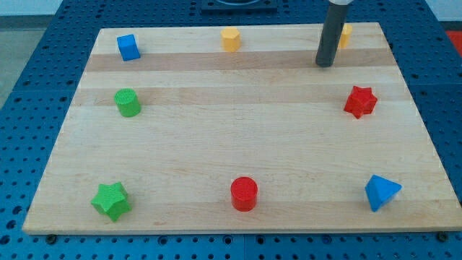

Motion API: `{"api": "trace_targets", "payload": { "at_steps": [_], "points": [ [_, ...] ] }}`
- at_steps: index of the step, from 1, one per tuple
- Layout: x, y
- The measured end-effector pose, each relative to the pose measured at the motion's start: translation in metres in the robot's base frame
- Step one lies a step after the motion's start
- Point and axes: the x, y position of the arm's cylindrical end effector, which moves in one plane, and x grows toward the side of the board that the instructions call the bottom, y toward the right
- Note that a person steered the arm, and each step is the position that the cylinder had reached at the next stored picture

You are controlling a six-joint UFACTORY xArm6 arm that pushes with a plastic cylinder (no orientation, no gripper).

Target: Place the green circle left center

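Red star nearby; yellow block (346, 34) half-hidden behind my tip (325, 64).

Two blue blocks (128, 47) (380, 192), two yellow (230, 39) (346, 34), two green (128, 102) (111, 200), two red (360, 101) (244, 193).

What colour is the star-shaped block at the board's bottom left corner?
Green; the green star shows clearly in the camera view.

We record on the pale wood-grain worktop (238, 155): green circle (128, 102), green star (111, 201), red cylinder (244, 193), red star (360, 101). We add a blue cube (128, 47), blue triangle (380, 192), yellow hexagon (230, 39).
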Motion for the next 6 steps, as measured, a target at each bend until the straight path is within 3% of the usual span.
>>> {"api": "trace_targets", "payload": {
  "at_steps": [1,3,4,6],
  "points": [
    [0.0,0.0],
    [0.015,-0.089],
    [0.017,-0.094],
    [0.076,-0.185]
  ]
}}
